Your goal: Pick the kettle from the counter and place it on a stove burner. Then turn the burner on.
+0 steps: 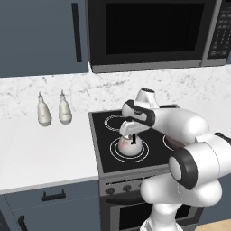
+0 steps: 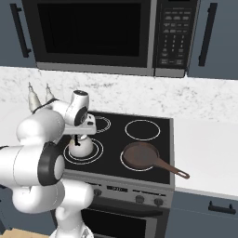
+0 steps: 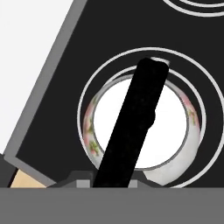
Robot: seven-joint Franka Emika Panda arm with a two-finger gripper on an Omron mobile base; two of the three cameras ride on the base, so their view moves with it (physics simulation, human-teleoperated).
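The small silvery-white kettle (image 1: 131, 147) (image 2: 81, 148) stands inside the double white rings of the front-left stove burner (image 1: 113, 152) (image 2: 97, 151) on the black cooktop. My gripper (image 1: 131, 135) (image 2: 80, 137) hangs straight above it, shut on the kettle's thin black upright handle (image 3: 135, 122). In the hand view the kettle's round white body (image 3: 173, 131) with faint pink and green marks sits centred in the burner's ring (image 3: 83, 103), and the handle crosses it diagonally. I cannot tell whether the kettle's base touches the glass. The white marble-look counter (image 1: 45, 153) lies left of the stove.
Two slim white bottles (image 1: 44, 113) (image 1: 65, 110) stand on the counter to the left. A brown frying pan (image 2: 139, 155) covers the front-right burner, its handle pointing right. Knobs (image 1: 110, 190) (image 2: 139, 199) line the stove's front. A microwave (image 2: 93, 35) hangs above.
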